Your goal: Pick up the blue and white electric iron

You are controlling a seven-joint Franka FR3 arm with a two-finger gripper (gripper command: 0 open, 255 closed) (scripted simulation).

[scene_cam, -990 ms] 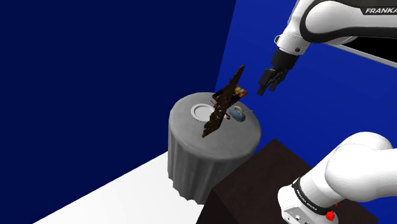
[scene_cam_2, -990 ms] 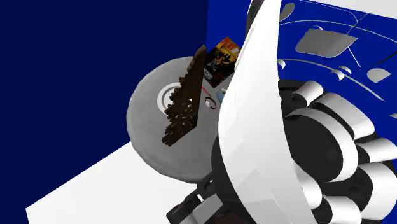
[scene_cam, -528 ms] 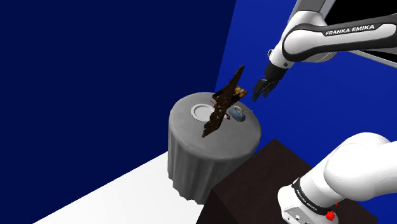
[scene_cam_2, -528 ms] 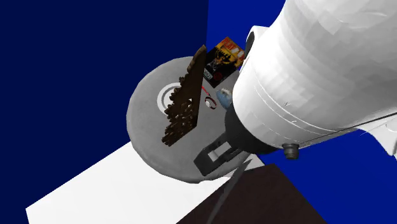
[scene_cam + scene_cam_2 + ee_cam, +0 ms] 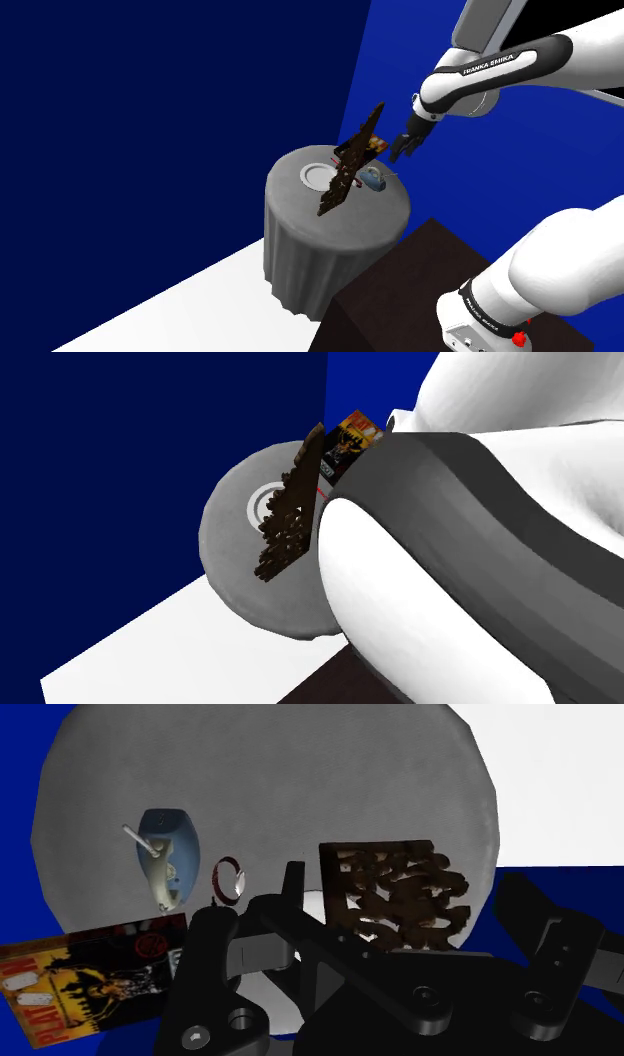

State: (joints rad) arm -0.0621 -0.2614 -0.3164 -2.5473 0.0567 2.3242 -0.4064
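Hovering over grey table (image 5: 300, 774), pincer (image 5: 404, 149) spread wide, holding nothing, clear of blue iron (image 5: 165, 856).

Iron (image 5: 165, 854) on table (image 5: 300, 784), near plate (image 5: 317, 176)

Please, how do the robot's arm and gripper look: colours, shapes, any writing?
The arm is built of rounded white shells with dark bands at the joints. A dark stripe on one link carries the white lettering FRANKA EMIKA. A small red button sits near the base. The gripper is all black, with two fingers.
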